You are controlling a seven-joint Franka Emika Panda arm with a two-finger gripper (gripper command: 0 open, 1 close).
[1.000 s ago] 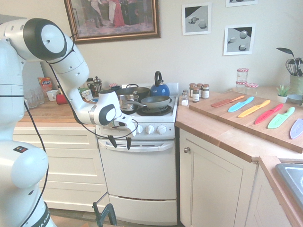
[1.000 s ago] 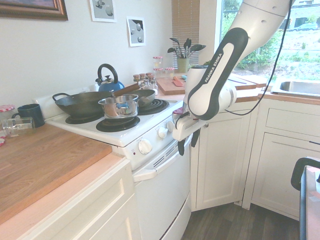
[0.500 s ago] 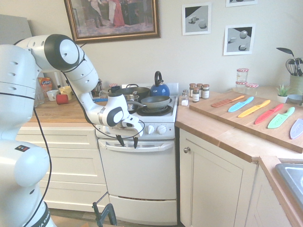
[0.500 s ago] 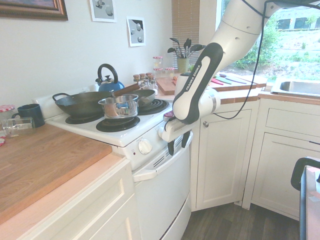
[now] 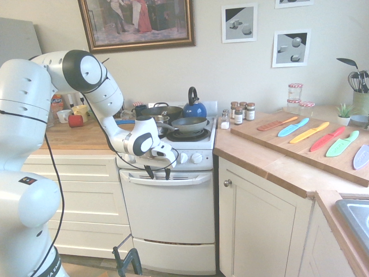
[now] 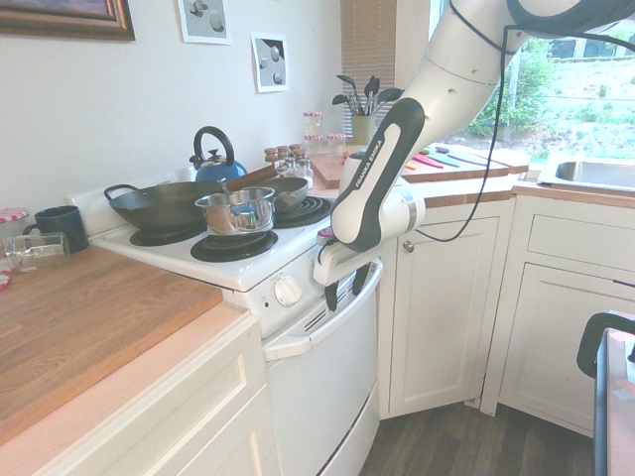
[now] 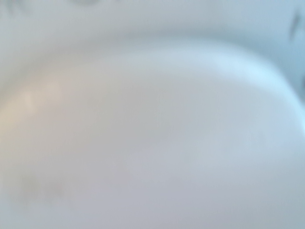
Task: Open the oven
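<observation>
The white freestanding oven [image 5: 167,219] with its wide drop-down door fills the middle of the first exterior view, set between cream drawers [image 5: 75,199] at its nine o'clock and a cream cabinet door with a small round knob [image 5: 259,231] at its three o'clock. Its door is shut, flush with the front. The white robot arm [image 5: 86,81] reaches in from nine o'clock and bends down toward the top of the door. A long wooden cutting board [image 5: 311,141] bearing coloured knives lies on the counter at the oven's two o'clock. On the hob sit a dark wok [image 6: 164,203], a grey frying pan [image 5: 189,123], a small steel saucepan [image 6: 236,209] and a blue kettle [image 5: 194,108] at the back. The white bar handle [image 5: 167,179] runs across the top of the door, under a row of white knobs [image 5: 190,157]. The black-fingered gripper [image 5: 158,172] points down at the handle's left part, its fingers [image 5: 151,172] parted narrowly and reaching the bar; whether they enclose it cannot be told. The wrist view shows only a blurred white surface.
</observation>
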